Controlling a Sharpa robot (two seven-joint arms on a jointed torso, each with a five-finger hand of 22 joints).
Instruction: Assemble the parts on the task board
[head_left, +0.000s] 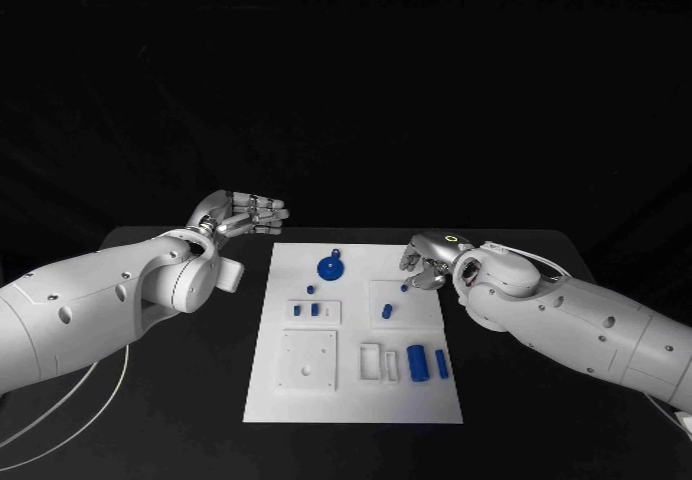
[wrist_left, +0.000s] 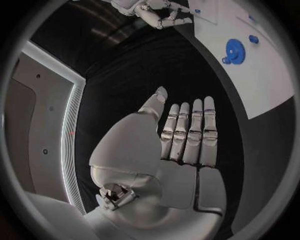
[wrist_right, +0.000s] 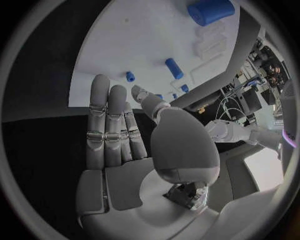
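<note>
Starting the assembly, nothing gripped yet. Lying loose at the near right of the task board (head_left: 289, 415): a large blue cylinder (head_left: 417, 362). Hovering farther off, over the board's right edge: right hand (head_left: 424, 262), empty, fingers extended. Waiting beyond the left edge: left hand (head_left: 248, 213), empty, fingers straight. Standing at the far end: blue gear (head_left: 330, 267). Calling next, likely, for a reach down onto one part.

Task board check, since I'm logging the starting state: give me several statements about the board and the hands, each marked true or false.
1. The left hand holds a blue part. False: it holds nothing, fingers extended, over the black table beside the task board.
2. The blue gear lies on the board's far half. True.
3. The right hand is at the board's far right edge. True.
4. The large blue cylinder lies off the board. False: it lies on the board's near right part.
</note>
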